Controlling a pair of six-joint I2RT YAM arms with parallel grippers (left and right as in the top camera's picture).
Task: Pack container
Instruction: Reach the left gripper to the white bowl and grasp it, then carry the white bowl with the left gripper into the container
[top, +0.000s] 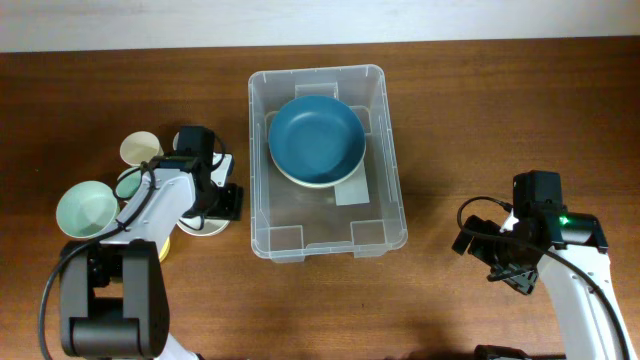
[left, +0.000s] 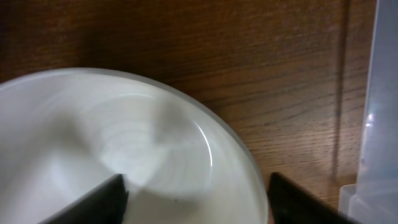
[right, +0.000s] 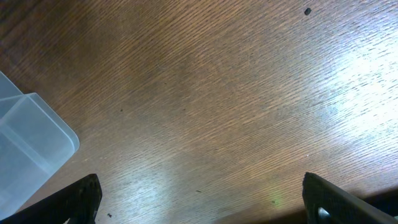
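Note:
The container (top: 390, 190) is a large clear bin in the middle of the table, and a blue bowl (top: 316, 138) lies in its far half. Left of it, my left gripper (top: 208, 208) hangs over a white bowl (top: 205, 228). In the left wrist view the gripper (left: 196, 199) straddles the white bowl's (left: 93, 124) rim. One finger (left: 93, 202) is inside the bowl and the other stands just outside it, with a gap still showing at the rim. My right gripper (top: 490, 260) stands open over bare wood, right of the container. Its wrist view shows nothing between its fingertips (right: 199, 199).
A cream cup (top: 141, 148), a mint bowl (top: 86, 208) and a green cup (top: 130, 185) cluster at the far left, beside the left arm. A corner of the container (right: 31, 143) shows at the left of the right wrist view.

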